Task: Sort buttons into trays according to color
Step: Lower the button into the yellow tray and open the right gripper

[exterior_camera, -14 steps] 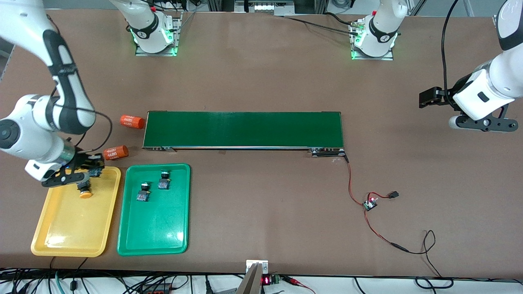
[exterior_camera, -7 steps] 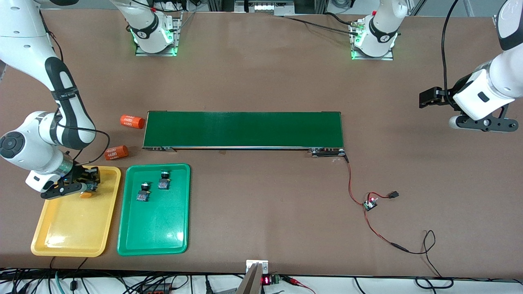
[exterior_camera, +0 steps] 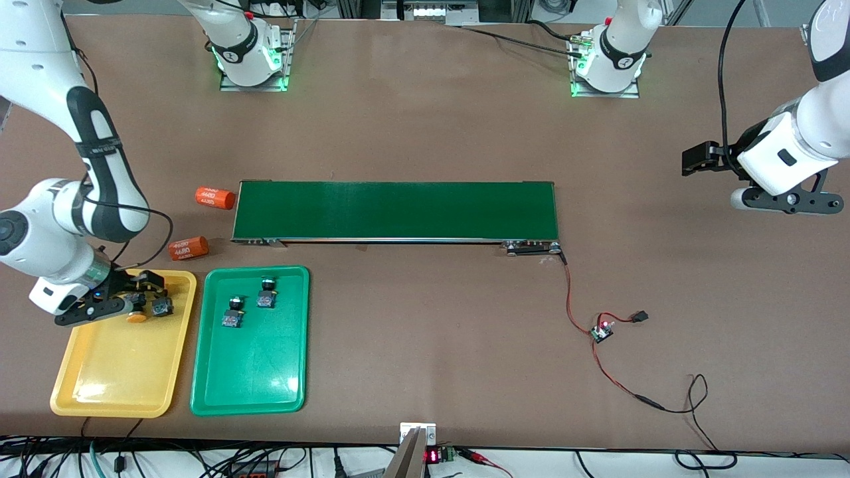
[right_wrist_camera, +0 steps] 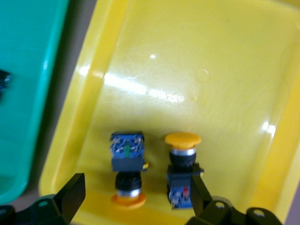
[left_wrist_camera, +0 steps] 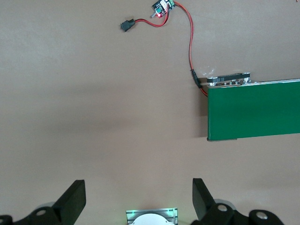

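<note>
Two yellow-capped buttons [exterior_camera: 137, 316] [exterior_camera: 161, 307] lie side by side in the yellow tray [exterior_camera: 113, 372], at the end away from the front camera. My right gripper [exterior_camera: 143, 293] hangs open just above them. In the right wrist view both buttons [right_wrist_camera: 127, 168] [right_wrist_camera: 183, 164] lie on their sides on the yellow tray [right_wrist_camera: 211, 61] between the spread fingers of the right gripper [right_wrist_camera: 136, 199], gripped by neither. Two green-capped buttons [exterior_camera: 231, 317] [exterior_camera: 267, 295] rest in the green tray [exterior_camera: 249, 372]. My left gripper [exterior_camera: 697, 159] [left_wrist_camera: 138, 201] waits open and empty over bare table at the left arm's end.
A long dark-green conveyor belt [exterior_camera: 395, 211] [left_wrist_camera: 253, 110] crosses the table's middle. Two orange cylinders [exterior_camera: 214, 197] [exterior_camera: 188, 248] lie at its end near the trays. A small circuit board with red wires [exterior_camera: 601, 330] [left_wrist_camera: 161, 9] sits near the belt's left-arm end.
My right gripper came down into the yellow tray, opened and let go of a yellow-capped button, which now lies beside the first one. The left arm has not moved.
</note>
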